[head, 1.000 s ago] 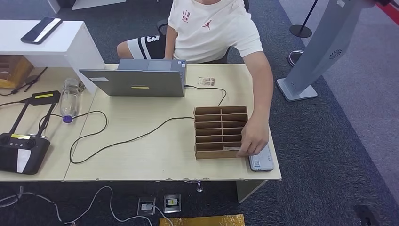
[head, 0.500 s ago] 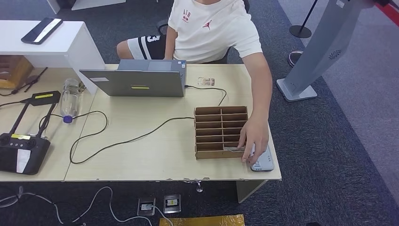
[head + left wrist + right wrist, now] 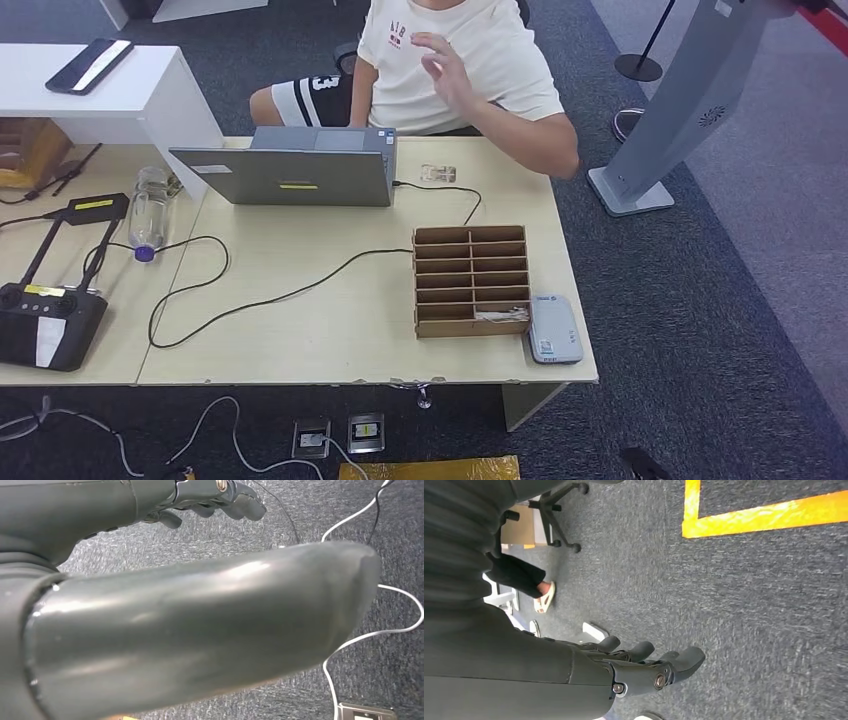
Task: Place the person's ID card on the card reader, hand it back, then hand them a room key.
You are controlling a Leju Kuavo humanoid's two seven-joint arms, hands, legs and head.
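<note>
Both my hands, left and right, hang empty with fingers apart over carpet; lower right on the desk, the grey card reader adjoins the brown slotted box.

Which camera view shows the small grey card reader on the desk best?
The head view: the small grey card reader lies flat at the desk's near right corner, beside the brown cardboard slot box. The left wrist view and the right wrist view look at carpet floor, not at the reader.

Card reader right of slotted box (touching), laptop behind, bottle left.
</note>
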